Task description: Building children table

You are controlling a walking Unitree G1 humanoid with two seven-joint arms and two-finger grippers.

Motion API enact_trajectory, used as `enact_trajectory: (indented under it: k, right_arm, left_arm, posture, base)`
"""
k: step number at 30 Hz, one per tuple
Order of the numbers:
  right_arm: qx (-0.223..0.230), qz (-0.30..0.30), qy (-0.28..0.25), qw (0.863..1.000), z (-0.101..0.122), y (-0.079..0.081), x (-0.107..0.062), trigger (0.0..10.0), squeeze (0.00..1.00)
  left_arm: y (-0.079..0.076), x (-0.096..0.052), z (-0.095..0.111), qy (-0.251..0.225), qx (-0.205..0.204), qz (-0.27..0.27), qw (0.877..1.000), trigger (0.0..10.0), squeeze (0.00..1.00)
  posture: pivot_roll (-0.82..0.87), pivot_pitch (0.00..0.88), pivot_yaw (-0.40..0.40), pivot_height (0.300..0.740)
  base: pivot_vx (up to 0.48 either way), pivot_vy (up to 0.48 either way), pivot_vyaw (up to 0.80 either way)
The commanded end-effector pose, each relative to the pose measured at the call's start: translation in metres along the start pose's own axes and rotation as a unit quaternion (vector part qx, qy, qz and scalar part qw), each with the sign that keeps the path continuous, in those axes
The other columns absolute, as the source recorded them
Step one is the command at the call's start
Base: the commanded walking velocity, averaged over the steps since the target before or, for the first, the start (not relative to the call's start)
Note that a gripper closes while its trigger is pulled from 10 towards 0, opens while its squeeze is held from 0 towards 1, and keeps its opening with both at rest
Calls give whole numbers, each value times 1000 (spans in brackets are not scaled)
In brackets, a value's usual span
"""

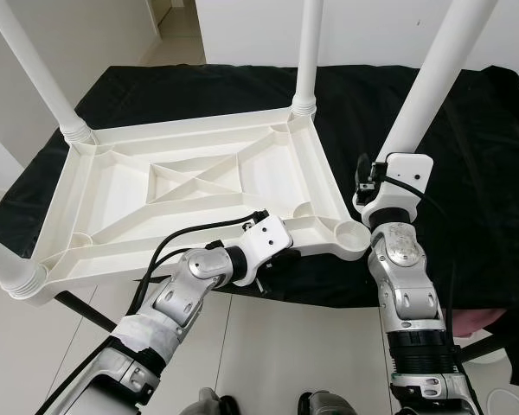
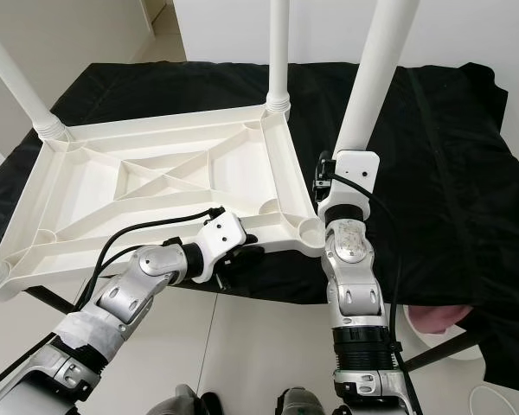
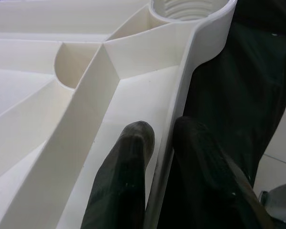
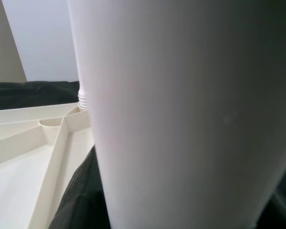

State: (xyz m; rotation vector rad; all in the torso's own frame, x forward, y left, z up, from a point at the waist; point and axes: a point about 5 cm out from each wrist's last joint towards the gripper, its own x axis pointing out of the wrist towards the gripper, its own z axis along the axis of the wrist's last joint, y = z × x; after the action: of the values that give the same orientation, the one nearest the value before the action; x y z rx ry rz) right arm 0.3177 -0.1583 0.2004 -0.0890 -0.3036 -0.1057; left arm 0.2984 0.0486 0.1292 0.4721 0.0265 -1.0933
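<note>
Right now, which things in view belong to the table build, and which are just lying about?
Job:
- upturned white tabletop
- three fitted legs
- loose leg, held by the right end effector
- empty corner socket
- left end effector, clamped on the tabletop's rim

Lying about:
- black cloth
- pink item

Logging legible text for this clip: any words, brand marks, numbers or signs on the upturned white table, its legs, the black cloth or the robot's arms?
None can be read.
White plastic ribbed tabletop, upside down: plain, no lettering.
White tubular leg held by the right claw: blank.
Black cloth: no label in view.
Left claw, shut on the tabletop rim: unmarked.
</note>
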Motion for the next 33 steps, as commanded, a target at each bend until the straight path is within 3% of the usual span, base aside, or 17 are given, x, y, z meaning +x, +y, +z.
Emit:
enact_trajectory:
  k: [1,9,17,18,21,22,23,24,26,28,32,33]
  right_arm:
    - [-2,7,-2,1000,2,4,1,10000,0]
    - [-2,9,-3,1000,2,6,1,10000,0]
    - [1,26,-4,1000,3,10,1,10000,0]
    - [2,31,-5,999,4,12,0,10000,0]
    - [2,51,-1,999,3,16,-2,10000,0]
    - [2,57,1,998,2,17,-2,10000,0]
    - [2,57,1,998,2,17,-2,10000,0]
    - [2,60,2,998,2,18,-2,10000,0]
    - [2,60,2,998,2,18,-2,10000,0]
    - [5,74,3,997,2,21,-3,10000,0]
    - [9,85,5,996,2,24,-4,10000,0]
    - [10,88,6,996,2,25,-4,10000,0]
  left_arm:
    - [2,-13,-18,34,8,-3,999,0,0]
    - [12,-28,-31,61,21,15,998,0,0]
    - [29,-29,-28,60,9,66,996,118,0]
    - [32,-30,-27,60,9,72,996,10000,0]
    - [38,-34,-18,38,-15,103,994,10000,0]
    - [38,-34,-14,28,-32,109,993,10000,310]
    - [38,-34,-14,28,-32,109,993,10000,310]
    - [37,-35,-12,21,-42,111,993,10000,1000]
    - [37,-35,-12,21,-42,111,993,10000,1000]
    - [33,-36,1,-14,-85,121,989,10000,1000]
    - [32,-38,13,-32,-81,140,986,10000,1000]
    - [32,-39,18,-42,-78,142,986,10000,925]
  posture:
    - [-142,95,115,740]
    - [-120,96,108,740]
    - [-119,93,101,740]
    - [-119,93,101,740]
    - [-115,93,90,740]
    - [-115,93,90,740]
    - [-115,93,90,740]
    - [-115,93,90,740]
    - [-115,93,90,740]
    - [-106,90,80,740]
    - [-99,86,73,740]
    - [-92,82,67,740]
  base:
    - [0,0,0]
    - [0,0,0]
    - [0,0,0]
    - [0,0,0]
    - [0,0,0]
    - [0,0,0]
    - [0,0,0]
    - [0,0,0]
    - [0,0,0]
    - [0,0,0]
    - [0,0,0]
    - [0,0,0]
